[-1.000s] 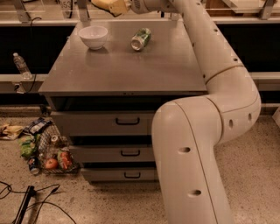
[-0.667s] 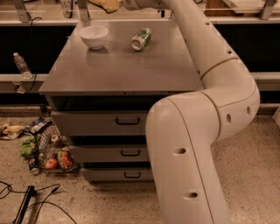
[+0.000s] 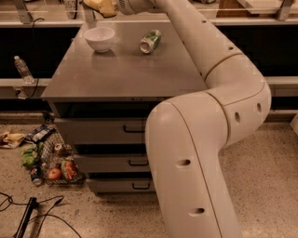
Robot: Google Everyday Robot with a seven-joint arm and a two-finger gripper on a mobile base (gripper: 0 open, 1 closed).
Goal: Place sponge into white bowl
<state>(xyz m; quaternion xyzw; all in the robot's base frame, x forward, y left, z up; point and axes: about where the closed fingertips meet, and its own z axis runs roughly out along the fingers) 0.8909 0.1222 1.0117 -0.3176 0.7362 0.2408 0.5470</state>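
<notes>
The pale yellow sponge (image 3: 96, 5) is held in the air at the top edge of the camera view, above and just behind the white bowl (image 3: 99, 38). My gripper (image 3: 108, 7) is shut on the sponge, partly cut off by the frame's top edge. The bowl stands upright at the back left of the grey cabinet top (image 3: 125, 69) and nothing shows inside it.
A crushed green-and-white can (image 3: 150, 41) lies right of the bowl. My arm (image 3: 205, 121) reaches from the front right across the cabinet. The cabinet has drawers (image 3: 107, 132). A water bottle (image 3: 22, 69) and litter (image 3: 46, 158) lie at the left.
My gripper has carried the sponge to the left, from above the space between the bowl and the can to above the bowl. The bowl and can have not moved.
</notes>
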